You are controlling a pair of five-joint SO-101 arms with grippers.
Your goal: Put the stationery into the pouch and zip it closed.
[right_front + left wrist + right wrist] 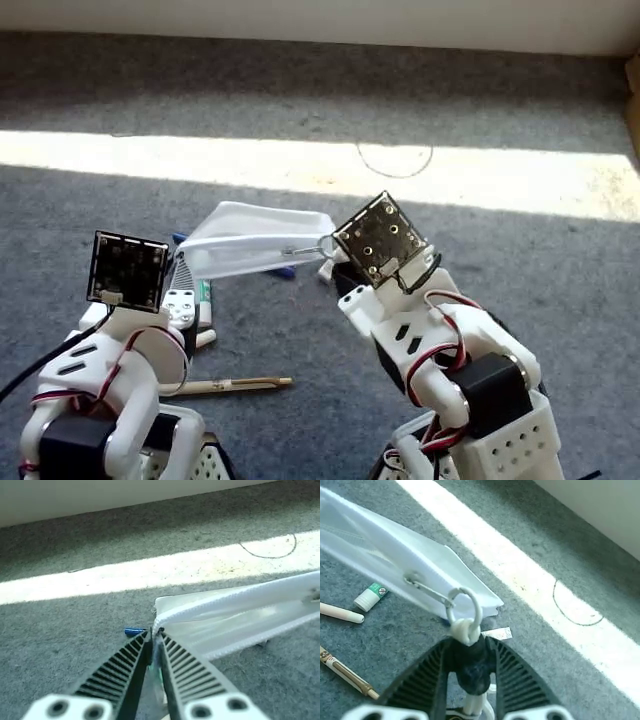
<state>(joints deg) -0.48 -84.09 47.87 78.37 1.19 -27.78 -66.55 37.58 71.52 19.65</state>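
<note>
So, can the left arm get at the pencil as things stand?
Probably not yet: the left tool is shut on the pouch, so it must let go first. The pencil itself lies uncovered on the carpet.

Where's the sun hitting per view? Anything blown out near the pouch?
High view: a sunlit band crosses the carpet behind the pouch, nearly white; the pouch is in shade. Left wrist view: same band behind the pouch, whose zip edge is bright by the left pincer. Right wrist view: band runs diagonally beyond the zip pull; the right pincer is shaded.
</note>
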